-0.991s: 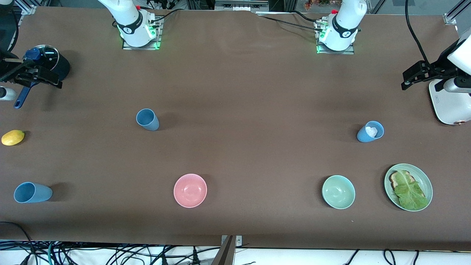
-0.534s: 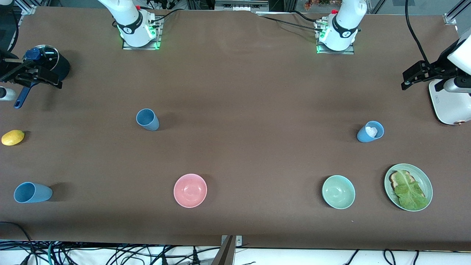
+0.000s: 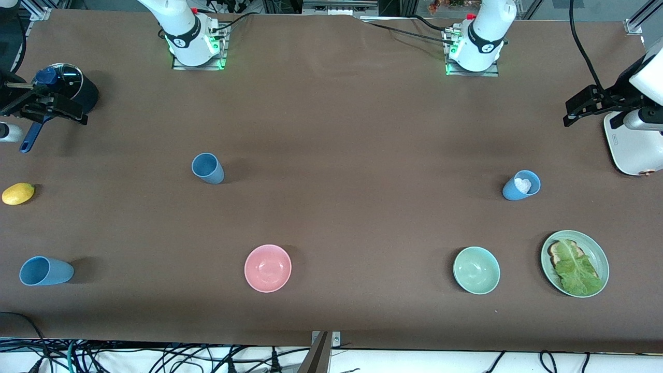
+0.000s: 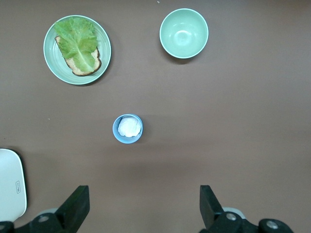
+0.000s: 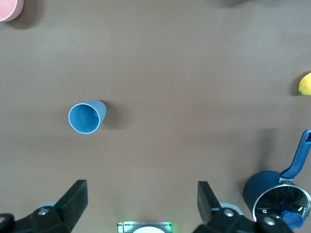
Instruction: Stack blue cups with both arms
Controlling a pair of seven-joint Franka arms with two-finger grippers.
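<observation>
Three light-blue cups stand apart on the brown table. One cup point(image 3: 207, 168) point(image 5: 87, 117) is toward the right arm's end. A second cup point(image 3: 45, 271) is near the front edge at that same end. The third cup point(image 3: 521, 185) point(image 4: 128, 128), toward the left arm's end, has something white in it. My right gripper point(image 3: 77, 111) point(image 5: 141, 189) hangs open and empty beside the saucepan. At the other end my left gripper point(image 3: 570, 115) point(image 4: 143, 194) is open and empty next to the toaster. Both are well away from the cups.
A dark-blue lidded saucepan point(image 3: 67, 85) and a lemon point(image 3: 18, 193) lie at the right arm's end. The white toaster point(image 3: 634, 145) is at the left arm's end. Nearer the front camera are a pink bowl point(image 3: 268, 268), a green bowl point(image 3: 476, 270) and a green plate point(image 3: 601, 259) holding toast and lettuce.
</observation>
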